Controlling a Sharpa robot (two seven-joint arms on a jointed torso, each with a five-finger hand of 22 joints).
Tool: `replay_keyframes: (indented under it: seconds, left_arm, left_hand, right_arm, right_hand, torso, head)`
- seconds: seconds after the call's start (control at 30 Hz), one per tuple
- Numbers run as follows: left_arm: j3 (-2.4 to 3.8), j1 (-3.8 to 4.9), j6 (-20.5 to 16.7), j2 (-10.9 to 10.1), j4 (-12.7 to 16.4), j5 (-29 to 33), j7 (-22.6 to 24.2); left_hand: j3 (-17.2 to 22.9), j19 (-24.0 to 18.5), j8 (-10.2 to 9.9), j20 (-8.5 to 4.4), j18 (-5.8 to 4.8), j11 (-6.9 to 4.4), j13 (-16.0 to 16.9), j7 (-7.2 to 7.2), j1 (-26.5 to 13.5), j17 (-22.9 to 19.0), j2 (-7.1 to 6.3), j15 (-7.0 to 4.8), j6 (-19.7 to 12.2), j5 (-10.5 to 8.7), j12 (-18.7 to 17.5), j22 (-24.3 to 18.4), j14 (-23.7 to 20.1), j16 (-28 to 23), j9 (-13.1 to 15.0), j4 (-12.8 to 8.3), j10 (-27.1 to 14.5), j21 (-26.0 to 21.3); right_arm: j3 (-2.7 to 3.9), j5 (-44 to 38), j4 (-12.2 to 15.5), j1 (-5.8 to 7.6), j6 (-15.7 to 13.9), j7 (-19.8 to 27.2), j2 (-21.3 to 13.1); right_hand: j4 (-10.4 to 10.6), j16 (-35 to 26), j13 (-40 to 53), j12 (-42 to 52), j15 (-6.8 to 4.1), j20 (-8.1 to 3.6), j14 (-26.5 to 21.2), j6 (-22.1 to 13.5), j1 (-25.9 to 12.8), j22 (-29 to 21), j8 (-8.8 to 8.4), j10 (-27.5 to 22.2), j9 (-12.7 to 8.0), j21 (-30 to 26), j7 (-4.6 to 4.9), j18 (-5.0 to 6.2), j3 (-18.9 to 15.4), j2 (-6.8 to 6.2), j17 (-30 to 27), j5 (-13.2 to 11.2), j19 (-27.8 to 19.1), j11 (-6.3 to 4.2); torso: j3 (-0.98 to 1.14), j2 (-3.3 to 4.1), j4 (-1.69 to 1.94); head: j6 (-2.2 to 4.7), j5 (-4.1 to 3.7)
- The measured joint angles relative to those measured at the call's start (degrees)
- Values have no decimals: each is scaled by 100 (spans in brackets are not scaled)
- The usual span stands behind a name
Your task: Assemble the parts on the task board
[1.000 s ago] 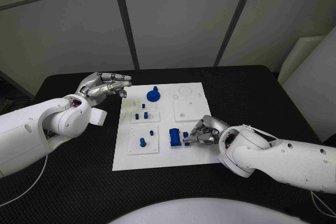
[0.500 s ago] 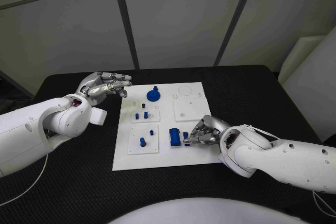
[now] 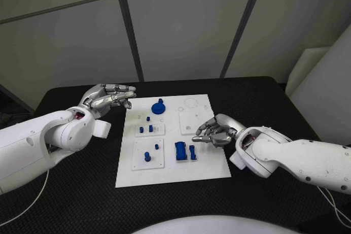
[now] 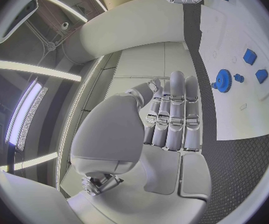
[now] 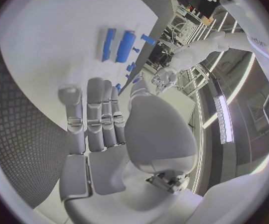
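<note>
Head view: I see the board [image 3: 172, 142] mid-table, black table [image 3: 271, 97] bare on all sides of it. Left hand [image 3: 108, 97] hovers off the board's far left corner, fingers curled loosely, holding nothing. Right hand [image 3: 213, 132] sits over the board's right edge, fingers curled in, empty as far as I can tell. Blue gear [image 3: 159, 108] stands near the far edge; two long blocks [image 3: 185, 151] lie side by side just beside the right hand, not touching it. Small pegs [image 3: 146, 128] sit in the left plates.

Left wrist view: fingers [image 4: 177, 115] straight, pressed together, nothing in them. Gear [image 4: 223, 78] near the board's edge, open table between hand and board.

Right wrist view: fingers [image 5: 100, 115] together, extended above bare board; blocks [image 5: 117, 45] ahead of the fingertips, apart from them.
</note>
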Motion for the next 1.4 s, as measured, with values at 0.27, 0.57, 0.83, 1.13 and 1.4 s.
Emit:
replay_keyframes:
  seconds: [0.27, 0.57, 0.83, 1.13, 1.4]
  left_arm:
    - [-38, -4, -1, 370, -640, 590, 76]
    - [-55, -44, -132, 1134, -1786, 1248, 374]
    - [-57, -147, -293, 1624, -2332, 1566, 637]
    - [-63, -192, -381, 1665, -2273, 1644, 705]
    - [-117, -259, -799, 1349, -1399, 1561, 728]
  left_hand:
    - [-175, -861, -122, 281, -3, 193, -10, 71, -164, -748, -55, 339, -177, -41, -67, -813, -764, -1688, -76, 175, -235, -1289]
    - [-382, -1854, -144, 726, -257, 252, -15, 15, -239, -1410, 15, 621, -380, -49, -73, -1893, -1502, -3226, -228, 382, -552, -2654]
    - [-1365, -3879, -174, 942, -358, 116, -15, -104, -1375, -2010, 80, 552, -1957, 885, -91, -3572, -3798, -3872, -293, 1328, -2033, -3597]
    - [-2724, -5282, -533, -149, -362, -517, -357, -877, -5561, -2284, 690, -109, -5107, 132, -468, -4908, -6115, -4163, -615, 740, -5440, -3812]
    - [-2741, -5348, -533, -690, -361, -521, -367, -888, -7364, -2286, 697, -117, -6174, -353, -468, -5001, -6798, -4163, -620, 387, -6842, -3812]
  right_arm:
    - [6, 2018, -1376, 462, 308, 1328, 593]
    - [16, 3525, -3228, 626, 683, 2306, 1744]
    - [16, 4076, -4234, 641, 1103, 2686, 2424]
    - [4, 4220, -4260, 628, 1219, 2764, 2479]
    - [-62, 4372, -3399, 597, 846, 2869, 2113]
  right_hand:
    - [-460, -2215, -1880, -1527, 552, 522, -952, -274, 691, -1954, 0, -583, -835, -2988, 342, 127, -41, 516, -1224, 30, -1047, 473]
    - [-899, -3932, -3566, -2273, 897, 903, -1670, -406, 646, -3535, 0, -803, -1943, -3757, 300, 127, -272, 864, -2378, 131, -1947, 621]
    - [-850, -4390, -4630, -2317, 994, 1231, -2687, -1205, -307, -4815, -19, -2007, -2900, -3778, 317, 126, -549, 1077, -3146, 150, -2927, 601]
    - [-1474, -4732, -5062, -2645, 247, 250, -6226, -4693, -5215, -6479, -357, -5484, -3623, -4123, -583, -703, 364, 488, -3503, -283, -5907, -150]
    - [-1536, -4732, -5068, -2645, 238, -341, -7330, -5735, -7181, -7169, -357, -6534, -3625, -4123, -588, -772, 903, 434, -3505, -284, -7162, -155]
  torso:
    - [-64, -208, -21]
    - [-120, -463, -49]
    - [-112, -583, -32]
    - [-88, -592, -11]
    - [15, -575, -61]
  head:
    - [310, -39]
    - [748, 68]
    - [889, 158]
    - [878, 227]
    - [894, 492]
